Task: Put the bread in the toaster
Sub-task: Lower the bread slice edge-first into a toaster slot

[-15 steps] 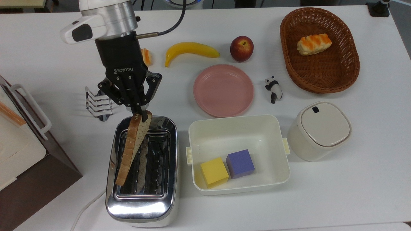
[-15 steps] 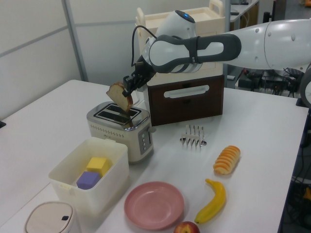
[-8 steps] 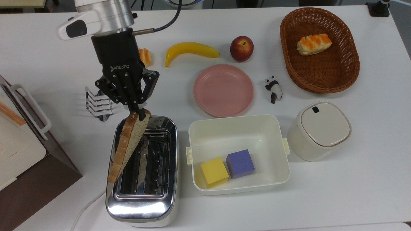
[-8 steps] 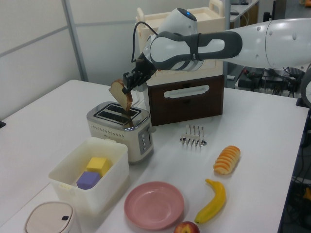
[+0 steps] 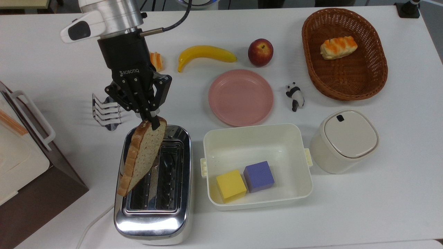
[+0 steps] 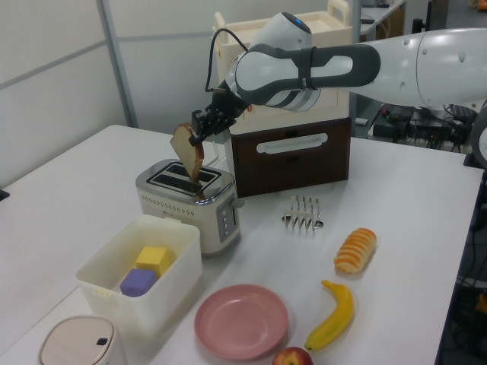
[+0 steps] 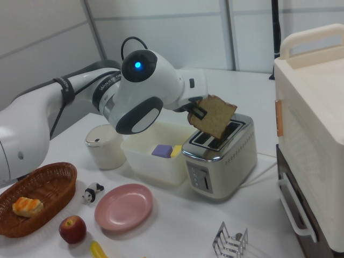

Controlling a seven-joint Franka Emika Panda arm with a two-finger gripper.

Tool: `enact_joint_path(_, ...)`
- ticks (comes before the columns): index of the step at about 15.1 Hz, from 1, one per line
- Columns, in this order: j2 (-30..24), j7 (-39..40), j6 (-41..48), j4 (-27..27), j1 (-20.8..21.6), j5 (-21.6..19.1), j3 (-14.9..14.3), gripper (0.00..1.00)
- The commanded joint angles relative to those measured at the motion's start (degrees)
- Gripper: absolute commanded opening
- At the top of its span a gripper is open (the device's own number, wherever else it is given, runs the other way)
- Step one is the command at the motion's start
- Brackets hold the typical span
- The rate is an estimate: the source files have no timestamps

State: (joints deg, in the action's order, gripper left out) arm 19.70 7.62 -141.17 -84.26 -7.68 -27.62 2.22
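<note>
Pinching the bread [image 5: 142,155] | gripper [image 5: 153,121] clamped on its crust; slice tilted above the toaster [image 5: 154,214] slots

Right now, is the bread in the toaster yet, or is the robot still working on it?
Not yet. Done: the pincer has picked up the bread, gripping one corner. In hand: the slice hangs tilted over the toaster, above the slot on the top view's left, with its lower edge near the opening in the left view. Left: straighten the slice, lower it into the slot and let go.
</note>
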Motion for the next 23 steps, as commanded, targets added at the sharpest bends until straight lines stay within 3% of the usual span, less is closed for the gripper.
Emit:
enact_joint_path(1,-1.1,0.2,-1.1,-1.3,0.1,-1.9,0.0,0.03)
enact_joint_path(15,-1.0,8.2,-0.4,-5.2,-1.7,0.9,-0.8,0.04)
enact_joint_path(18,-1.0,8.1,0.6,-5.7,-1.3,1.3,-0.6,0.13)
enact_joint_path(19,-1.0,8.1,0.6,-5.7,-1.3,1.4,-0.6,0.24)
enact_joint_path(21,-0.9,7.9,0.6,-5.7,-1.3,1.4,-0.6,0.66)
enact_joint_path(22,-1.0,7.8,0.6,-5.7,-1.3,1.4,-0.6,0.97)
enact_joint_path(23,-1.1,7.8,0.6,-5.6,-1.3,1.4,-0.6,1.00)
